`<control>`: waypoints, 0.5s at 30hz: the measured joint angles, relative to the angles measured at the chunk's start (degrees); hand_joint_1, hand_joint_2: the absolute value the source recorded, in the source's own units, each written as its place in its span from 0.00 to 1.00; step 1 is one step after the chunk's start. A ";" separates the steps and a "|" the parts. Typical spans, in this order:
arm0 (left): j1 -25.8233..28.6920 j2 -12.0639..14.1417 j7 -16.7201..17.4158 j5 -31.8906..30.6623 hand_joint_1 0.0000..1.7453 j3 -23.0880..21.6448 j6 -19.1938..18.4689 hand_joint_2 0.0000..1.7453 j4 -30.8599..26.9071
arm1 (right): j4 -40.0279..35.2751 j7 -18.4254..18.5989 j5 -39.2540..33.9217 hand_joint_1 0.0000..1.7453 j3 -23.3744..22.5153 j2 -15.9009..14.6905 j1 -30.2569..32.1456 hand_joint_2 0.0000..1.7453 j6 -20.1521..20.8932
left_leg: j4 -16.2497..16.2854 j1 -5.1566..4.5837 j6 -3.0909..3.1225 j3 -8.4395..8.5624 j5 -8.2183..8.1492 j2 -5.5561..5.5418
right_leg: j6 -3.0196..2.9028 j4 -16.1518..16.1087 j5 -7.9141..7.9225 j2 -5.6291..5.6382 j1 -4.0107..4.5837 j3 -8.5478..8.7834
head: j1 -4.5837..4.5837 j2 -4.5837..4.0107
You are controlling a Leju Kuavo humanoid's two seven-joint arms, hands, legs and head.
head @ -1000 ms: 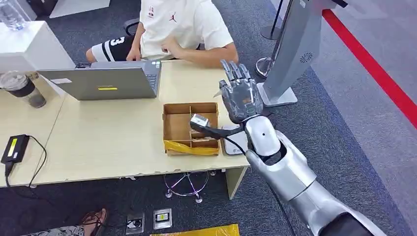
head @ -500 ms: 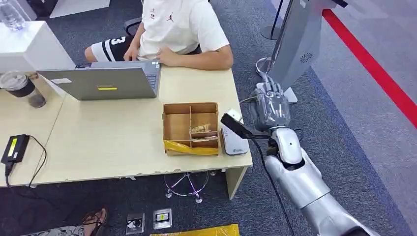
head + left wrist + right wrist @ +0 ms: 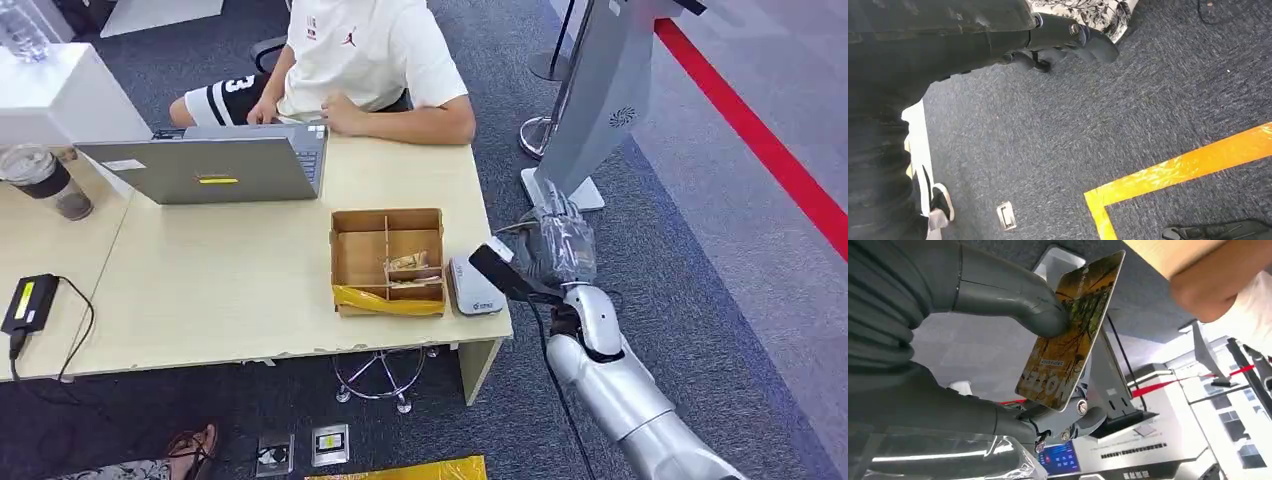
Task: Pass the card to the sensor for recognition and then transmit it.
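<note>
The right robot hand [image 3: 558, 245] pinches the card [image 3: 1073, 330] between thumb and fingers, off the tabletop's [image 3: 230, 270] right edge, just beside the white card reader [image 3: 472, 287]. The reader sits just right of the cardboard box [image 3: 388, 262]. Beyond the box are a laptop [image 3: 215, 165] and a seated person [image 3: 365, 60]. The left robot hand [image 3: 1058, 47] hangs over carpet, fingers open, holding nothing.
</note>
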 joint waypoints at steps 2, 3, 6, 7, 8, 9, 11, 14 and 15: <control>0.00 0.00 0.00 0.02 0.00 0.00 0.02 1.00 0.00 | 0.35 -0.15 -0.33 1.00 0.28 0.15 0.04 1.00 -0.15 | 0.00 0.00 0.00 0.00 0.00 0.00 | 0.00 0.00 0.00 0.00 0.00 0.00 | 0.02 0.00; 0.00 0.00 0.00 0.04 0.00 0.00 0.04 1.00 0.00 | 0.48 -0.26 -0.55 1.00 0.39 0.15 0.04 1.00 -0.22 | 0.00 0.00 0.00 -0.01 0.00 0.00 | 0.00 0.00 0.00 0.00 0.00 0.00 | 0.02 0.00; 0.00 0.00 0.02 0.22 0.00 0.00 0.15 1.00 0.00 | 1.16 -1.53 -1.97 1.00 1.29 0.81 0.08 1.00 -0.98 | 0.00 0.00 0.00 0.00 0.00 0.00 | 0.00 0.00 0.00 0.00 0.00 0.01 | 0.02 0.00; 0.00 0.00 0.04 0.24 0.00 0.00 0.24 1.00 0.00 | 1.53 -1.77 -2.14 1.00 1.44 1.05 0.14 1.00 -1.25 | 0.00 0.00 0.00 0.00 0.00 0.00 | 0.00 0.00 0.00 0.00 0.00 0.01 | 0.02 0.00; 0.00 0.00 0.15 0.31 0.00 0.00 0.31 1.00 0.00 | 1.97 -2.17 -2.36 1.00 1.68 1.40 0.24 1.00 -1.60 | 0.00 0.00 0.00 -0.01 0.00 0.00 | 0.00 0.00 0.00 0.00 0.00 0.00 | 0.02 0.00; 0.00 0.00 0.26 0.46 0.00 0.00 0.33 1.00 0.00 | 2.55 -2.75 -2.42 1.00 2.03 1.99 0.32 1.00 -1.79 | 0.00 0.00 0.00 0.00 0.00 0.01 | 0.00 0.00 0.00 0.00 0.00 0.00 | 0.02 0.00; -0.03 -0.02 0.76 0.81 0.00 0.00 0.39 1.00 -0.02 | 3.99 -4.30 -2.82 1.00 2.97 3.28 0.37 1.00 -1.84 | -0.01 0.00 0.00 0.00 0.00 0.02 | 0.00 0.00 0.00 0.01 0.01 0.00 | 0.02 0.00; -0.01 -0.07 1.38 1.25 0.00 0.00 0.59 1.00 -0.02 | 6.47 -6.03 -2.82 1.00 4.33 5.70 0.33 1.00 -1.77 | -0.01 0.06 -0.01 -0.01 0.00 0.00 | -0.01 0.01 -0.01 0.00 0.06 0.00 | 0.02 0.00; -0.01 -0.09 1.49 1.36 0.00 0.00 0.61 1.00 -0.02 | 7.32 -6.23 -2.80 1.00 4.99 6.63 0.33 1.00 -1.68 | -0.01 0.06 -0.01 -0.01 0.00 0.00 | -0.01 0.02 -0.01 0.00 0.06 0.00 | 0.00 0.00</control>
